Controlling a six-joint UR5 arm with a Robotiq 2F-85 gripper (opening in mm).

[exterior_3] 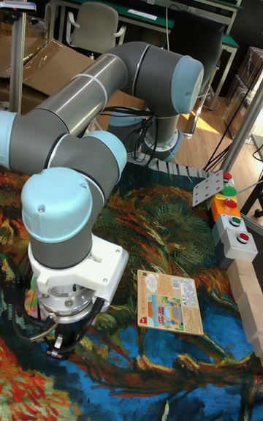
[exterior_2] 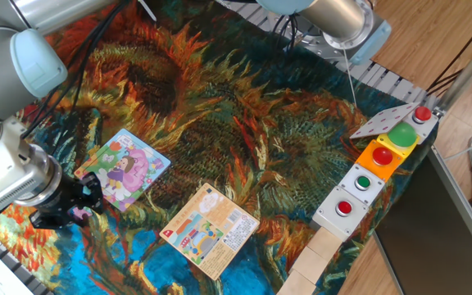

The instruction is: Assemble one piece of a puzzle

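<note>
Jaws of the gripper [exterior_2: 74,210] are clenched on the piece [exterior_2: 79,215] — I can only make out a sliver of pink between the dark fingers. It sits low over the surface [exterior_2: 244,139], just beside the puzzle's [exterior_2: 124,168] near-left corner. From the tall fixed view the arm's wrist hides nearly all of the puzzle, and the piece itself is lost in shadow.

You had the tablecloth [exterior_2: 244,123] printed with orange sunflowers on dark blue. The puzzle [exterior_2: 123,170] showed purple, pink, green and yellow inside a light-blue edge. The card [exterior_2: 211,229] was orange-peach. The button boxes [exterior_2: 375,168] carried red and green buttons.
</note>
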